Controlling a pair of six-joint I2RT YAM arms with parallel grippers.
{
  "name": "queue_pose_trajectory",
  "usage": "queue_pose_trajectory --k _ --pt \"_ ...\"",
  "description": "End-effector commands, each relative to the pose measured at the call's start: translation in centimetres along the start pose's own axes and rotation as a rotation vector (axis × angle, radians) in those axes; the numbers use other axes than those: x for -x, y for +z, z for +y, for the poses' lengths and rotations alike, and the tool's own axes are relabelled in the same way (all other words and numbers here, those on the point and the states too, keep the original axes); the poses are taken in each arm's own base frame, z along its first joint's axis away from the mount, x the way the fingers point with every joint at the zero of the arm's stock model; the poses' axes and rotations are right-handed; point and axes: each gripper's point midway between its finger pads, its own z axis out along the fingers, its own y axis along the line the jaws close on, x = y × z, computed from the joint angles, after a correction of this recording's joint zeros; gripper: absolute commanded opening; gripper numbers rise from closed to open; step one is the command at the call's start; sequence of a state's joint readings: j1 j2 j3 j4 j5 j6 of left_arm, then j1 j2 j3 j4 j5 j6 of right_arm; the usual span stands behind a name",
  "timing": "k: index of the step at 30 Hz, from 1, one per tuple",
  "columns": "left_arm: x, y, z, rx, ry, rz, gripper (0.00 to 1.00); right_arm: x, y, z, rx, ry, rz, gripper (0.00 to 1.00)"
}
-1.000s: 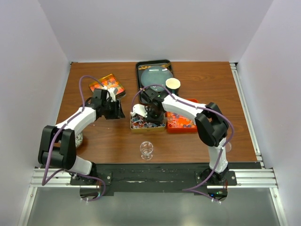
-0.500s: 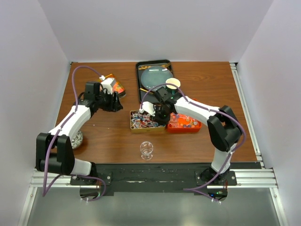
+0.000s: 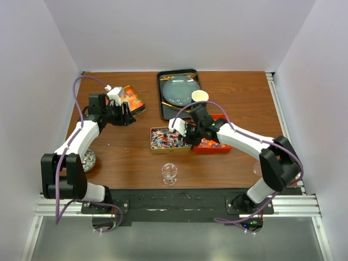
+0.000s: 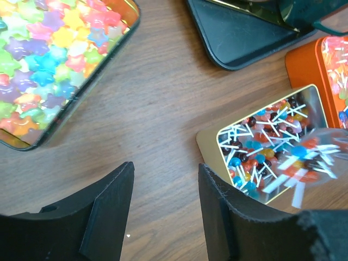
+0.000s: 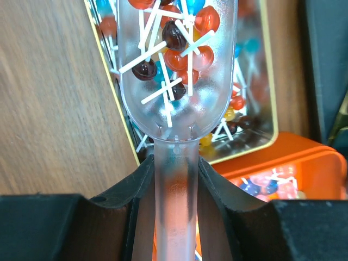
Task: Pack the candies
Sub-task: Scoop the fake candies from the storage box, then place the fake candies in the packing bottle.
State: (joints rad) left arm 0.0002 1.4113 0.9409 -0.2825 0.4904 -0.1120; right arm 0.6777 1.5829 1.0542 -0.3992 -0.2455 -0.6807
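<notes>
Candies (image 5: 175, 35) fill the scoop (image 5: 174, 103), held above the gold tin (image 3: 171, 150), likely so strays drop back in; more lie in that tin. Right gripper (image 5: 175, 168) pinches the scoop's handle for control. Left gripper (image 4: 166, 174), spread and empty, hovers left of the tin, out of the way.

my brown desk (image 3: 125, 157) carries a black tray (image 3: 163, 111), a star-sweet tin (image 3: 133, 100), a clear glass cup (image 3: 170, 173), and a gold tin (image 3: 163, 149) of candies (image 3: 167, 137) just beside an orange tin (image 3: 220, 149).
</notes>
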Motion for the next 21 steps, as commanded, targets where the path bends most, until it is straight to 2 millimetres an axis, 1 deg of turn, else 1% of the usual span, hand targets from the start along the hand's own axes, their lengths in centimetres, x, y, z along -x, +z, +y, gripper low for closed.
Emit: queue_pose_trajectory --k 1,2,3,4,5,6,7,8,10,12,13,14,16,17,18,19,20,21 --pt "3.2 -0.3 0.4 -0.028 0.006 -0.093 0.56 4.1 -3.3 -1.1 -0.025 0.003 -0.189 0.00" --pt "3.2 -0.2 0.6 -0.027 -0.002 -0.095 0.56 4.3 -4.2 -0.5 0.000 0.003 -0.192 0.00" --pt "3.2 -0.2 0.6 -0.030 -0.003 -0.097 0.56 5.1 -4.9 -0.2 0.034 0.007 -0.228 0.00" --pt "3.3 -0.1 0.6 -0.042 -0.001 -0.103 0.56 5.1 -5.3 0.2 0.060 0.055 -0.235 0.00" --pt "3.1 0.2 0.6 -0.049 0.000 -0.097 0.56 4.6 -5.8 1.3 0.117 0.098 -0.203 0.00" --pt "3.0 0.2 0.5 -0.062 0.004 -0.099 0.56 4.7 -6.2 2.2 0.169 0.115 -0.210 0.00" --pt "3.4 0.3 -0.1 -0.093 0.011 -0.113 0.56 4.5 -6.7 2.8 0.189 0.099 -0.206 0.00" --pt "3.4 0.4 -0.1 -0.096 -0.010 -0.113 0.56 4.6 -7.8 3.3 0.175 0.068 -0.234 0.00" --pt "3.6 0.5 -0.2 -0.105 -0.013 -0.123 0.56 4.8 -8.5 3.1 0.114 0.039 -0.271 0.00" --pt "3.8 0.6 -0.1 -0.104 -0.011 -0.127 0.56 4.7 -9.1 3.0 0.099 0.010 -0.270 0.00" --pt "3.7 0.7 -0.1 -0.105 -0.013 -0.123 0.55 4.4 -9.2 3.1 0.106 0.000 -0.249 0.00" --pt "3.8 0.7 -0.1 -0.108 -0.013 -0.123 0.55 4.0 -9.8 3.4 0.127 -0.003 -0.212 0.00" --pt "3.8 0.6 -0.3 -0.118 -0.015 -0.123 0.55 3.3 -10.4 3.3 0.132 -0.079 -0.163 0.00" --pt "3.9 0.7 -0.4 -0.123 -0.017 -0.122 0.55 2.8 -11.2 3.6 0.150 -0.094 -0.124 0.00" --pt "4.0 0.7 -0.4 -0.126 -0.017 -0.126 0.55 2.6 -11.6 3.5 0.154 -0.157 -0.105 0.00" --pt "4.0 0.8 -0.5 -0.129 -0.019 -0.127 0.55 2.2 -12.1 3.6 0.160 -0.180 -0.082 0.00" --pt "3.9 0.9 -0.4 -0.131 -0.024 -0.124 0.55 1.6 -13.0 3.9 0.181 -0.194 -0.039 0.00" --pt "4.0 0.9 -0.4 -0.130 -0.021 -0.131 0.55 1.4 -13.4 4.0 0.199 -0.247 -0.022 0.00"
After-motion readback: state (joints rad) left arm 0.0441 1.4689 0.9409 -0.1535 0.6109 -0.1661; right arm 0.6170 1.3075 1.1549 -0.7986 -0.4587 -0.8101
